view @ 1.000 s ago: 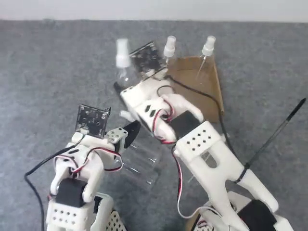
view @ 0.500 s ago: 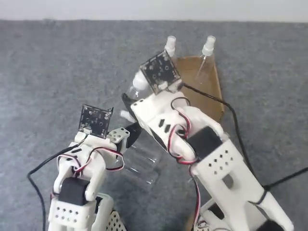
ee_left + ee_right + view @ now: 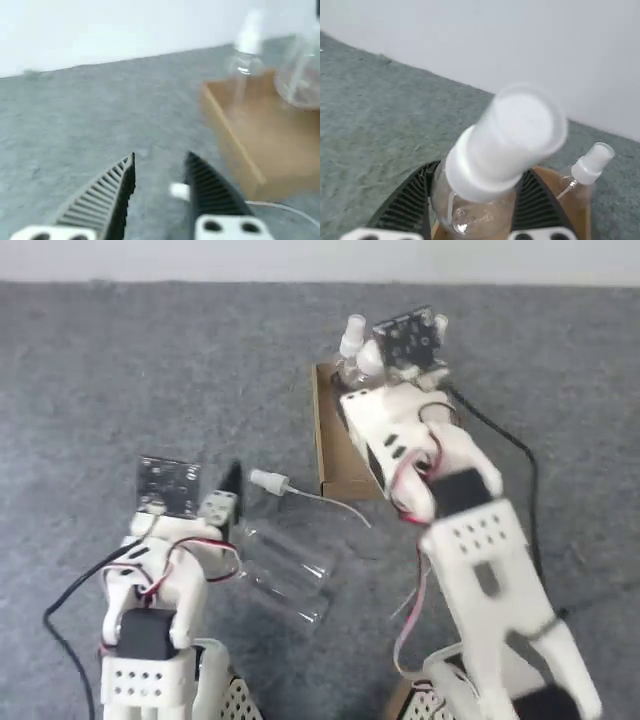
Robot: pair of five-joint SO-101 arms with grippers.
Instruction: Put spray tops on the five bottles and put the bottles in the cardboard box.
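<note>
The right gripper [image 3: 479,176] was clamped on a clear bottle [image 3: 470,212] - one ribbed finger on each side of its body - and the bottle's white spray top [image 3: 512,132] pointed up toward the wrist camera. In the high view that arm stretched toward twelve o'clock and held the bottle over the far end of the cardboard box [image 3: 335,455], which lay at about one o'clock from the middle of the grey table [image 3: 120,370]. Whether the bottle's base touched the box floor could not be told. A second capped bottle [image 3: 592,162] stood in the box just beside the held one.

The left gripper [image 3: 160,157] sat low at about seven o'clock from the table's middle. Its two ribbed fingers were spread apart with nothing between them. A loose spray head [image 3: 270,481] lay on the table just at three o'clock of its dark fingertip, apart from it, and its thin dip tube [image 3: 335,505] trailed off toward four o'clock and ended near the box's near edge. At about five o'clock of that gripper, close to the left arm, some clear bottles [image 3: 285,565] lay on their sides next to one another - well apart from the box.
</note>
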